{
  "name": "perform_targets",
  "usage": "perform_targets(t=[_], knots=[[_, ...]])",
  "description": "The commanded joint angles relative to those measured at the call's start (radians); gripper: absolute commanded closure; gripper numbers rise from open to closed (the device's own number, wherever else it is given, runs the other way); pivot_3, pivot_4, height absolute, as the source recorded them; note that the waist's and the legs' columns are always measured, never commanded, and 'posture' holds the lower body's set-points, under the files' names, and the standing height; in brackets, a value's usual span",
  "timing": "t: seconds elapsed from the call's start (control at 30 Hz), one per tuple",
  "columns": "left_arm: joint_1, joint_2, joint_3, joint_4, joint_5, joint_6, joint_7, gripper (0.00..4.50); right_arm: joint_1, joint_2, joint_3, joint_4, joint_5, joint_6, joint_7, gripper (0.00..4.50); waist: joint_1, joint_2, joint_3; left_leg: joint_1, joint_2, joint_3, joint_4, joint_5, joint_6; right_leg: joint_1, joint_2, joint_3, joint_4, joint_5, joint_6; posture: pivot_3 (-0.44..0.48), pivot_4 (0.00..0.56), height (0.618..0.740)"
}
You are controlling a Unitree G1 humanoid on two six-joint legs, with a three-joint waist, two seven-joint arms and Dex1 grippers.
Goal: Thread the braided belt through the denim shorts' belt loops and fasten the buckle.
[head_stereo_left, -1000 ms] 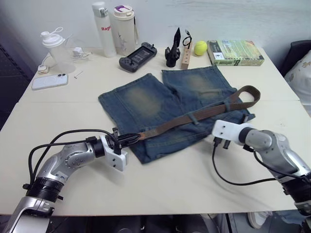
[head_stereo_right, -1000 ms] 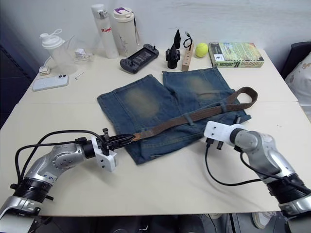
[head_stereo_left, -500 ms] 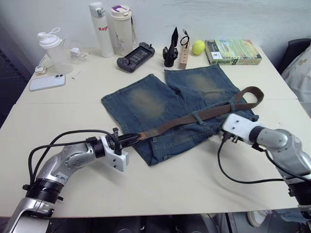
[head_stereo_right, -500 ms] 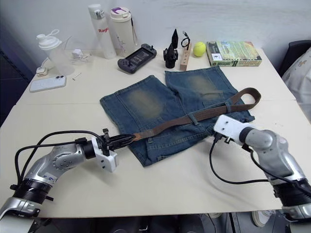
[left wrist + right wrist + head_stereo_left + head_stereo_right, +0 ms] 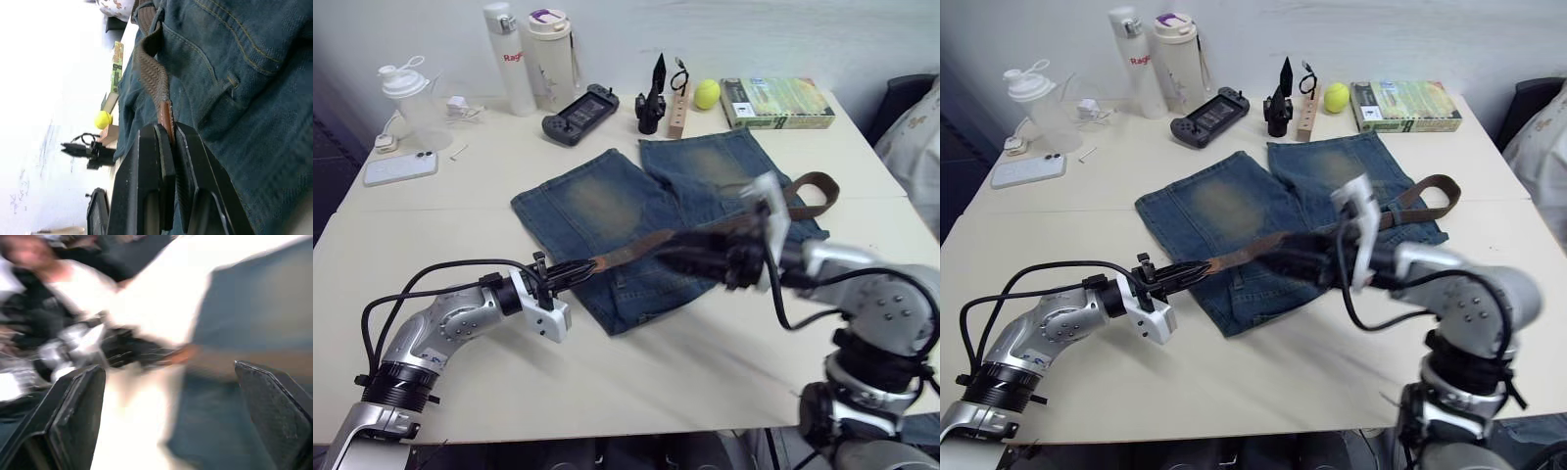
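Note:
The denim shorts (image 5: 607,201) lie flat mid-table. The braided belt (image 5: 626,252) runs across them from lower left to a folded bend at the right (image 5: 818,183). My left gripper (image 5: 570,270) is shut on the belt's smooth leather end (image 5: 165,115) just off the shorts' left edge. In the left wrist view the belt passes under one of the belt loops (image 5: 152,40). My right gripper (image 5: 668,258), blurred by motion, hovers over the belt above the middle of the shorts, pointing toward the left gripper, with its fingers (image 5: 80,396) wide apart and nothing between them. I cannot make out the buckle.
Along the far edge stand a shaker bottle (image 5: 411,98), two tall bottles (image 5: 553,49), a game controller (image 5: 573,100), a black tool (image 5: 651,93), a wooden block (image 5: 678,110), a tennis ball (image 5: 707,94) and a green box (image 5: 773,103). A phone (image 5: 399,168) lies far left.
My right gripper has opened and swung left from the shorts' right edge to above their middle. The left gripper still holds the belt end in the same place.

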Motion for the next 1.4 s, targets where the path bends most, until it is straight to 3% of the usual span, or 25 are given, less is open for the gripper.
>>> perform_targets(t=[0.03,0.17,0.3,0.43,0.8,0.9,1.13,1.27,1.4], knots=[[-0.002,0.005,0.02,-0.041,-0.006,0.001,0.015,4.5,0.037,0.209,-0.117,0.079,0.239,0.007,-0.375,0.05,-0.004,0.0,0.0,0.0,0.0,0.001,0.0,0.0,0.001,0.0,0.0,-0.001,0.0,0.001,0.001,0.0,0.15,0.723],[0.002,0.004,0.02,-0.052,-0.007,0.008,0.014,4.5,0.187,0.3,0.054,0.178,0.69,-0.333,-0.972,0.05,-0.017,0.0,0.0,0.001,-0.001,0.004,-0.002,0.001,0.001,-0.001,0.001,-0.001,0.001,0.001,0.002,0.0,0.15,0.723],[0.002,0.004,0.021,-0.062,-0.011,0.015,0.012,4.5,0.25,0.303,0.191,0.187,0.858,-0.552,-1.245,0.05,-0.027,0.0,0.0,0.002,-0.002,0.007,-0.006,0.002,0.001,-0.003,0.001,0.0,0.0,0.001,0.002,0.0,0.15,0.723],[0.008,0.006,0.02,-0.065,-0.01,0.016,0.012,4.5,0.24,0.313,0.219,0.187,0.865,-0.727,-1.314,0.05,-0.036,0.0,0.0,0.003,-0.001,0.007,-0.009,0.003,0.0,-0.004,0.001,0.0,0.0,0.001,0.002,0.0,0.15,0.723],[0.012,0.013,0.014,-0.072,-0.017,0.015,-0.004,4.5,0.182,0.262,0.287,0.2,0.798,-0.87,-1.226,0.05,-0.044,0.001,0.0,0.003,0.0,0.007,-0.01,0.003,0.001,-0.004,0.001,0.001,0.0,0.001,0.002,0.0,0.15,0.723],[0.006,0.011,0.013,-0.073,-0.014,0.015,-0.003,4.5,0.184,0.267,0.318,0.203,0.783,-0.878,-1.204,0.93,-0.044,0.001,0.0,0.003,0.0,0.007,-0.01,0.003,0.001,-0.004,0.001,0.001,0.0,0.001,0.002,0.0,0.15,0.723],[0.011,0.013,0.014,-0.08,-0.012,0.017,-0.004,4.5,0.191,0.27,0.337,0.211,0.738,-0.911,-1.148,4.46,-0.043,0.001,0.0,0.003,0.0,0.007,-0.009,0.003,0.001,-0.004,0.0,0.002,0.0,0.001,0.002,0.0,0.15,0.723],[0.021,0.017,0.012,-0.086,-0.023,0.008,-0.007,4.5,0.189,0.265,0.337,0.21,0.725,-0.914,-1.114,4.46,-0.044,0.001,0.0,0.003,0.0,0.007,-0.01,0.003,0.001,-0.004,0.0,0.002,0.0,0.001,0.002,0.0,0.15,0.723],[0.027,0.015,0.009,-0.097,-0.078,0.015,-0.028,2.77,0.185,0.233,0.353,0.209,0.705,-0.884,-1.065,4.5,-0.044,0.001,0.0,0.003,0.0,0.007,-0.009,0.003,0.001,-0.004,0.0,0.002,0.0,0.001,0.002,0.0,0.15,0.723]])
